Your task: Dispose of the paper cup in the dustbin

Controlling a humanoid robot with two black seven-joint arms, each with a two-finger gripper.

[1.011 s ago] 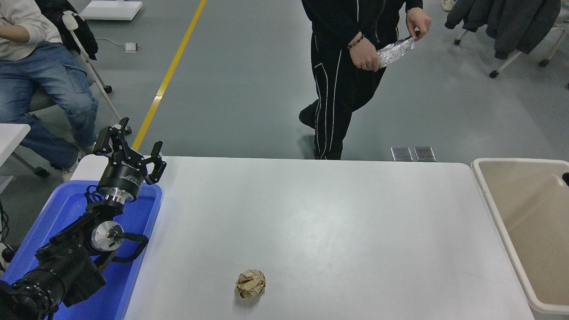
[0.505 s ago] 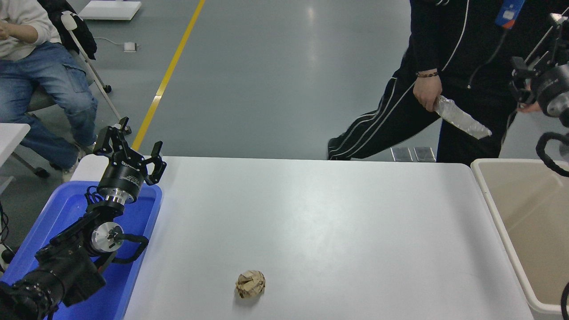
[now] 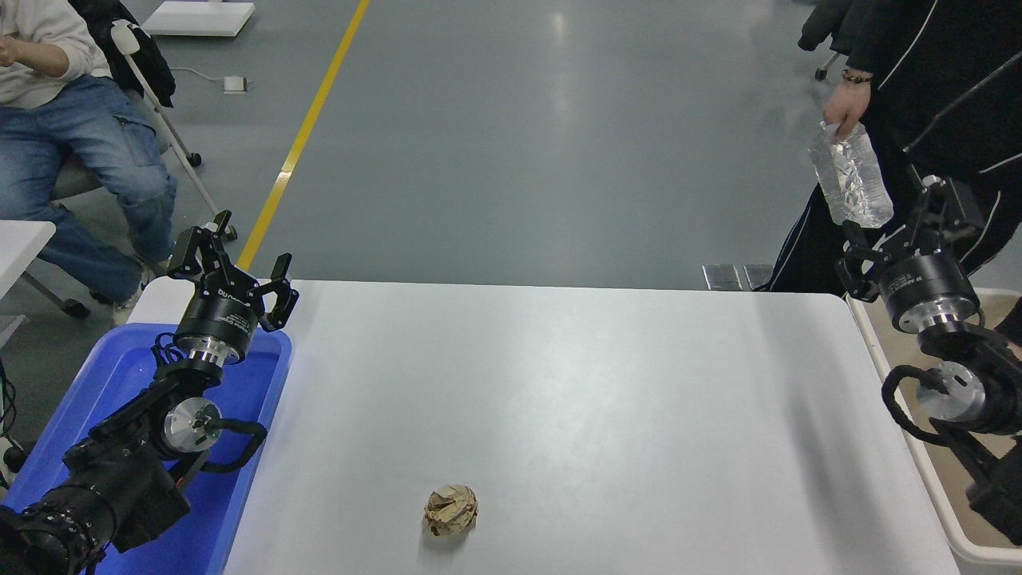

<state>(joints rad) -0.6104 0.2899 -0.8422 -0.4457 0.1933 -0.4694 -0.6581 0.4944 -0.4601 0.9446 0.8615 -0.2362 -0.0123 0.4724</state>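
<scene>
The paper cup is out of view. The dustbin (image 3: pixel 942 511) stands at the table's right end, and only its pale rim and a strip of tan inside show behind my right arm. My right gripper (image 3: pixel 898 231) is open and empty, raised over the dustbin's far left corner and pointing away from me. My left gripper (image 3: pixel 231 259) is open and empty, parked above the far end of the blue tray (image 3: pixel 120 375) at the lower left.
A crumpled brown paper ball (image 3: pixel 451 509) lies on the white table (image 3: pixel 559 383) near its front edge. A person stands at the far right and holds a crushed clear plastic bottle (image 3: pixel 850 180) just beyond my right gripper. Another person sits at the far left.
My right arm has come in from the right edge and moved down and left over the dustbin. The standing person walked right with the bottle. The left arm and paper ball have not moved.
</scene>
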